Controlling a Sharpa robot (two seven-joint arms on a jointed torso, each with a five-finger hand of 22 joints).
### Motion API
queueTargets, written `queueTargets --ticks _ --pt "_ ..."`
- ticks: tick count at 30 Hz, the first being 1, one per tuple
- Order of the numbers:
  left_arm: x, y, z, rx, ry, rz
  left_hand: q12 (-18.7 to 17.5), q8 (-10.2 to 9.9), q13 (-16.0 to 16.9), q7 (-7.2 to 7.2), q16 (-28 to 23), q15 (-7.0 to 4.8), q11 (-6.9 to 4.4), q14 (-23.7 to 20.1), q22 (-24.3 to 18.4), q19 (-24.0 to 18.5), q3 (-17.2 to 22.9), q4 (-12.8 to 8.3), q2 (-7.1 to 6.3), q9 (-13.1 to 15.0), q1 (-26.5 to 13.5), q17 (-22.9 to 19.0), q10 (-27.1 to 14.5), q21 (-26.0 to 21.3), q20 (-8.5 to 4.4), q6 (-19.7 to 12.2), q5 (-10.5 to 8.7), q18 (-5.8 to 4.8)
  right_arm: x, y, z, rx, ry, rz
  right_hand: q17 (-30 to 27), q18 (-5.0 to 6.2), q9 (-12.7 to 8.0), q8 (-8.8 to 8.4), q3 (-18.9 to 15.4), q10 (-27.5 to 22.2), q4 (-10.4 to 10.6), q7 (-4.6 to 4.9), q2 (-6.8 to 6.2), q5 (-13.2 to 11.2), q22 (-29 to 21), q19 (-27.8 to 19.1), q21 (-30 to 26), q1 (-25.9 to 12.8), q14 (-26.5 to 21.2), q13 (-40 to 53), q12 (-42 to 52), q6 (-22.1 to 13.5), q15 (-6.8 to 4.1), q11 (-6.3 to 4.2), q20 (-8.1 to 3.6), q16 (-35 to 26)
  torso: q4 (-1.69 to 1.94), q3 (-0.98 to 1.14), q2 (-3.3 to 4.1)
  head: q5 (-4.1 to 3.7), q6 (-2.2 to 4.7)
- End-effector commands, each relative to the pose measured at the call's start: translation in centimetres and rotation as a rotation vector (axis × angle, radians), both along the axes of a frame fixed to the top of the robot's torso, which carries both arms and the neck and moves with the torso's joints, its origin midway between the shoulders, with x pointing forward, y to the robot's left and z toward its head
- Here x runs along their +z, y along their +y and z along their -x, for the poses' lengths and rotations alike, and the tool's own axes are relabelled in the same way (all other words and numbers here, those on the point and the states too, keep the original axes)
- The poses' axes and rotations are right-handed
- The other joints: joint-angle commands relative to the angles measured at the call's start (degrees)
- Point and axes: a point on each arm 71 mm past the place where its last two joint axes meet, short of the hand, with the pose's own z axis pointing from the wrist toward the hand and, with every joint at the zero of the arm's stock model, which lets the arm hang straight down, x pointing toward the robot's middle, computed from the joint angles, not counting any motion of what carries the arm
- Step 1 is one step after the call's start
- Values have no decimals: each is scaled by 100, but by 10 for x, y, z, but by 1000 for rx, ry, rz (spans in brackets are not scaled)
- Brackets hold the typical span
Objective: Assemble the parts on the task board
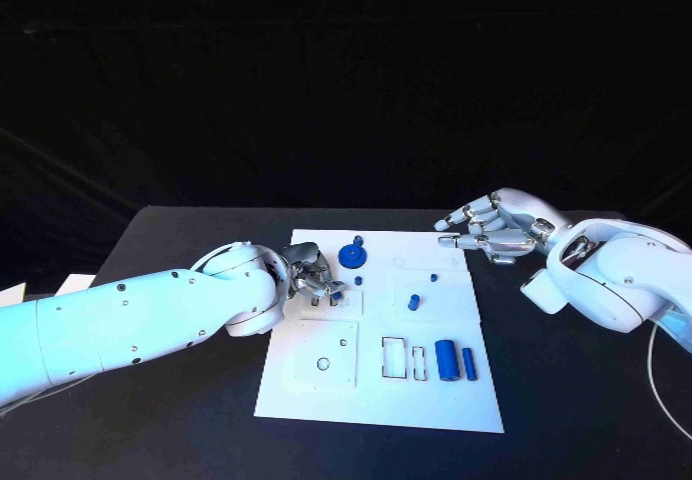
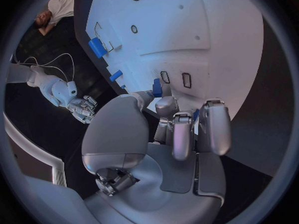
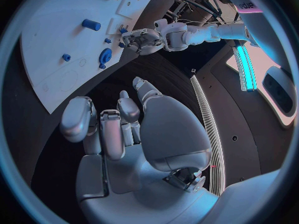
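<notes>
The white task board (image 1: 378,400) lies mid-table. My left hand (image 1: 306,274) is at the board's left edge and pinches a small blue part (image 2: 157,88) between thumb and fingertip, low over the board (image 2: 206,30). A blue gear (image 1: 352,256) stands just beyond that hand. Two small blue pegs (image 1: 414,300) stand near the board's middle. A blue cylinder (image 1: 447,360) and a thin blue bar (image 1: 469,364) lie at the right of the board. My right hand (image 1: 490,231) hovers by the board's far right corner, fingers apart and loosely bent, holding nothing (image 3: 118,129).
Outlined rectangular slots (image 1: 394,358) sit left of the cylinder, and a square recessed plate with a round hole (image 1: 325,364) fills the board's near left. The black table (image 1: 173,420) surrounds the board. A white cable (image 1: 661,385) runs along the right side.
</notes>
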Motion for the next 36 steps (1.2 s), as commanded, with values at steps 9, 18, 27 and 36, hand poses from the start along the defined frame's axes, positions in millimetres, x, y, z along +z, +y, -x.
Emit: queueTargets --ticks 9,18,27,36 --pt "0 -3 3 -44 -70 -30 -3 26 -16 -19 14 3 -1 602 265 121 1043 -1009 -59 6 -8 1507 29 40 26 25 14 -58 0 0 1 11 1 0 566 38 -7 35 -3 27 28 -5 24 39 -8 -14 -35 -38 399 2 22 27 -43 -1 -28 -22 -6 -2 13 25 -12" --pt "-6 -3 3 -40 -55 -73 -17 21 -30 -20 14 2 -2 602 298 133 1068 -1021 -86 7 -13 1507 23 67 25 23 12 -65 0 0 1 12 0 0 569 37 -8 38 1 30 44 -5 38 41 -6 -13 -34 -53 399 4 26 28 -43 0 -28 -20 -7 -11 20 23 -44" --pt "-7 -3 2 -52 -83 -99 -29 7 -43 -19 14 2 -3 602 325 140 1097 -1054 -159 1 -9 1507 24 87 24 18 1 -70 0 0 1 13 -1 -1 563 38 -9 39 4 28 59 -4 50 46 -11 -14 -37 -69 398 -2 23 28 -42 0 -29 -25 -10 -10 13 23 -71" --pt "-7 -5 3 -77 -91 -104 -29 1 -43 -18 14 3 -3 602 352 149 1104 -1073 -198 -4 0 1507 28 109 24 31 -5 -76 0 0 1 15 -2 -1 565 37 -10 41 8 33 75 -4 63 55 -7 -12 -35 -84 399 4 31 27 -42 0 -29 -25 2 -12 6 24 -84"
